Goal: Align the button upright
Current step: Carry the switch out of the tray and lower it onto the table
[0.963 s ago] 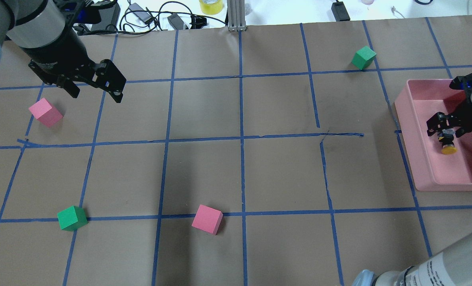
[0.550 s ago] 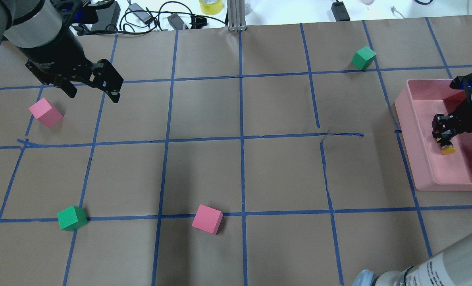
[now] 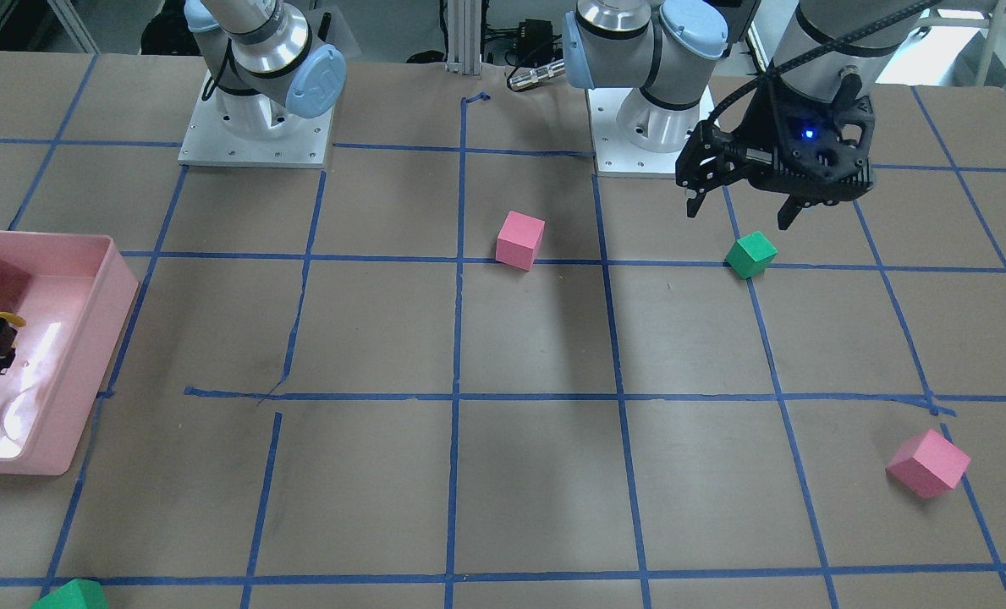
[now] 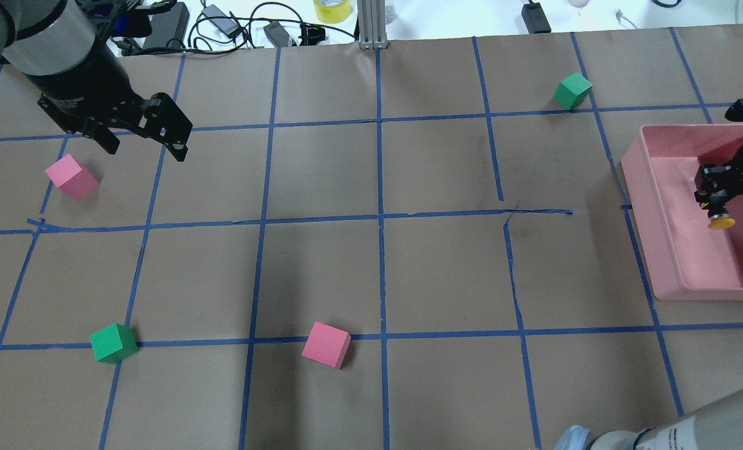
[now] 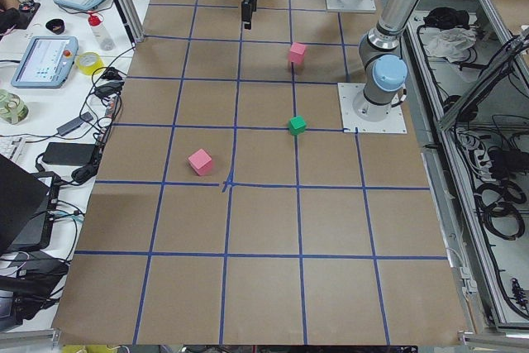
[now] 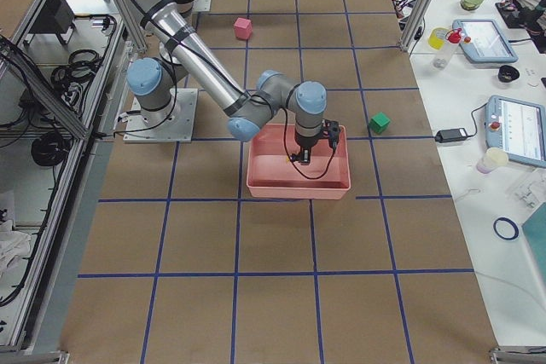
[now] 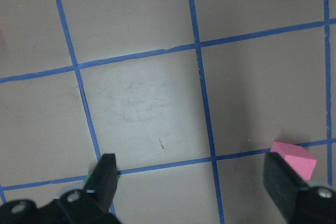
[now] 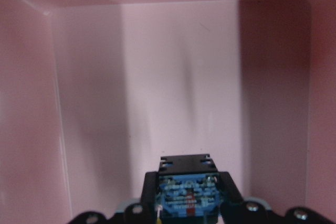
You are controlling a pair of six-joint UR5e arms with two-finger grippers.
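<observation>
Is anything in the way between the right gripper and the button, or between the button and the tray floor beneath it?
Nothing visible does. The right gripper is shut on the button inside the pink tray, and the right wrist view shows only bare tray floor ahead of it.
</observation>
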